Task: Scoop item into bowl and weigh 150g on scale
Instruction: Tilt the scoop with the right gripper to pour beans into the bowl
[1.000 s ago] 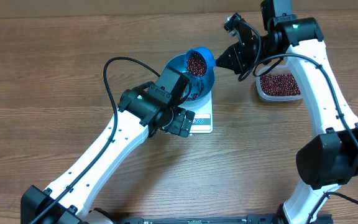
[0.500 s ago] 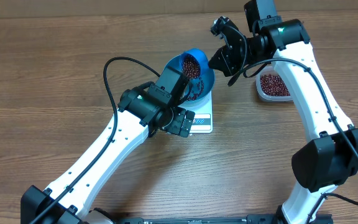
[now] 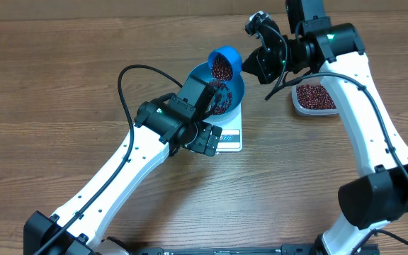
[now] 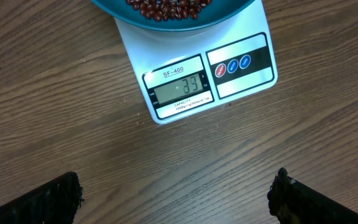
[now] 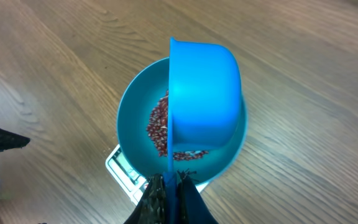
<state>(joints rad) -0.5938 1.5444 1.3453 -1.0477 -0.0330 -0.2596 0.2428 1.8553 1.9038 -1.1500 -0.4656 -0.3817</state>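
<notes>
Your right gripper [image 5: 169,186] clamped on the small blue plastic scoop [image 5: 204,99], upper centre overhead, left gripper [image 4: 176,196] spread wide: trickle the dark red-brown beans [image 5: 160,127] slowly into the round blue bowl [image 5: 132,118] on the white square scale [image 4: 235,87].

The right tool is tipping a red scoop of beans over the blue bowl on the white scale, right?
Not quite. The scoop is blue, not red, as the right wrist view shows. The right tool does tip it, beans inside, over the blue bowl on the white scale.
</notes>
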